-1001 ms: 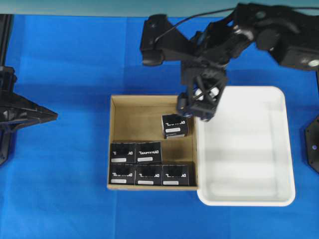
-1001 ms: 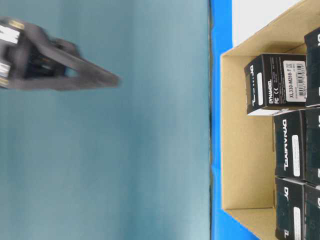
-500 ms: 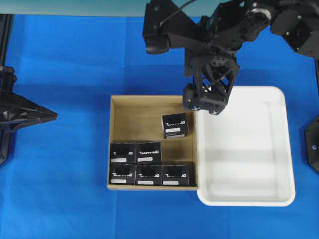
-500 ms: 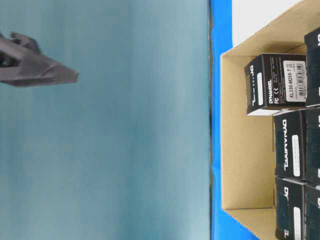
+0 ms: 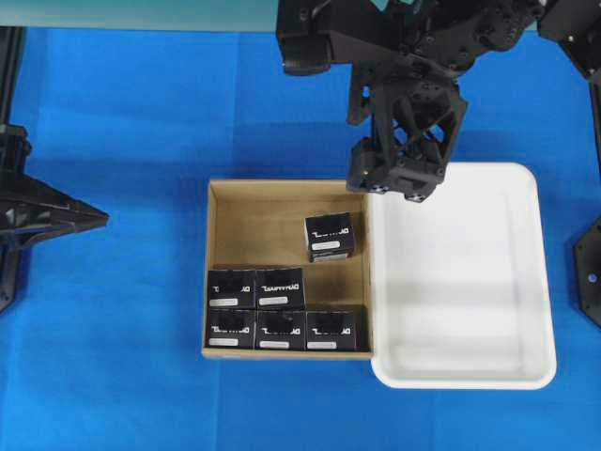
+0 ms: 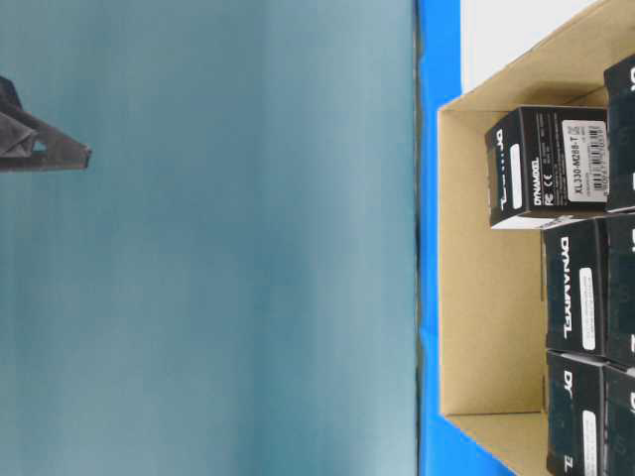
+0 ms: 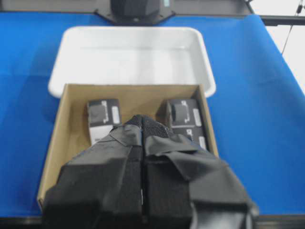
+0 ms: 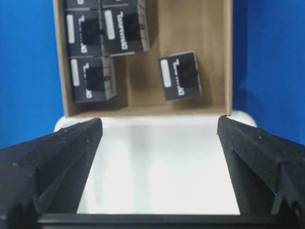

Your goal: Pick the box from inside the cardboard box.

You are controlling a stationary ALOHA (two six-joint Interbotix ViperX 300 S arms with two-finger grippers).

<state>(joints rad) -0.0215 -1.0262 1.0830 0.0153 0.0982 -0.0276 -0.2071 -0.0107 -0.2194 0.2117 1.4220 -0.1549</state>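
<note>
The brown cardboard box (image 5: 258, 221) sits mid-table and holds several small black boxes. One box (image 5: 329, 236) lies alone, slightly askew, near its far right corner; the others pack the near rows (image 5: 279, 287). My right gripper (image 5: 399, 178) hangs high above that far right corner, by the tray rim. It is open wide and empty. In the right wrist view its fingers (image 8: 62, 152) frame the white tray, with the lone box (image 8: 180, 75) beyond. My left gripper (image 5: 94, 218) rests shut at the left, away from the carton; its tip (image 7: 143, 119) points at the carton (image 7: 138, 98).
A white plastic tray (image 5: 460, 282) with nothing in it touches the carton's right wall. Blue cloth covers the table around both. In the table-level view only one finger (image 6: 40, 149) of the right gripper shows at the left edge, far from the carton (image 6: 486, 327).
The right gripper has risen nearly straight up, still open. No box has moved. The left arm is still.
</note>
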